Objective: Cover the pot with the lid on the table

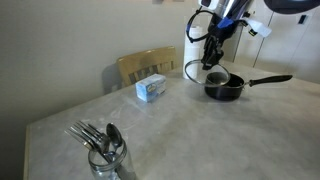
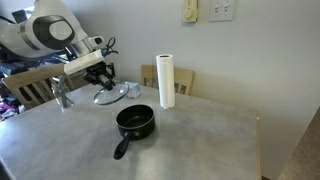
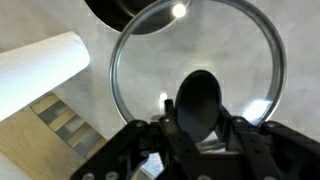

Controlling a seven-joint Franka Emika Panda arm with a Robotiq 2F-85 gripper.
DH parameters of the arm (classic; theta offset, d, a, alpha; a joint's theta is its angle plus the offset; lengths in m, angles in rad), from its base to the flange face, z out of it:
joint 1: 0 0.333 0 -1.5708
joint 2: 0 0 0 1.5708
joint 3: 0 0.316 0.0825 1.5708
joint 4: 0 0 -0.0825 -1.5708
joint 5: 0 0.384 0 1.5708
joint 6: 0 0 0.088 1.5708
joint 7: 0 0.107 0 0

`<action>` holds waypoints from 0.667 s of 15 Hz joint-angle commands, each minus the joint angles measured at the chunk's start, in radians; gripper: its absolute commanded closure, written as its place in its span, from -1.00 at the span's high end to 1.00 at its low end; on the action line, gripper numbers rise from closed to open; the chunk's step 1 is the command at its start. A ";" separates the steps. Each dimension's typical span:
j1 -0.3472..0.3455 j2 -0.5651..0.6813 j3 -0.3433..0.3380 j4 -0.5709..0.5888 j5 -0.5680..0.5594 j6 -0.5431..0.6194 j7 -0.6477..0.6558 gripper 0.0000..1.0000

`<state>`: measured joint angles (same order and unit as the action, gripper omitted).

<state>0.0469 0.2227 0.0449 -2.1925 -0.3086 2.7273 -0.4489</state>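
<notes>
Clamping the black knob [image 3: 200, 98] from either side, your fingers [image 3: 238, 130] fill the bottom of the wrist view, closed firmly on it. The lid [image 3: 150, 60] spreads out beneath them, its metal rim a full circle, and the mottled surface [image 3: 295, 25] shows through the glass. Just past the rim, at the top edge of that view, you see part of the pot [image 3: 125, 12]; the lid's rim overlaps the pot's edge there. A white paper towel roll [image 3: 35, 65] crosses the left side.

In an exterior view the lid [image 2: 108, 96] hangs tilted beside the pot [image 2: 135, 122]. You cannot tell whether its low edge touches the surface. The pot stands uncovered, its handle pointing toward that camera. The roll [image 2: 166, 80] stands upright behind it. Farther off are a jar of cutlery [image 2: 62, 95] and, in an exterior view, a small blue box [image 1: 150, 89] in front of a wooden chair [image 1: 145, 65].
</notes>
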 commanded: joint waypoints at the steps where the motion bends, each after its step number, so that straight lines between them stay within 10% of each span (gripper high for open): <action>1: -0.024 0.001 -0.036 0.049 -0.031 -0.036 0.030 -0.72; 10: -0.117 0.035 -0.079 0.101 0.076 -0.137 -0.032 -0.72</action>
<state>-0.0158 0.2299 -0.0671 -2.1193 -0.3141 2.6277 -0.3893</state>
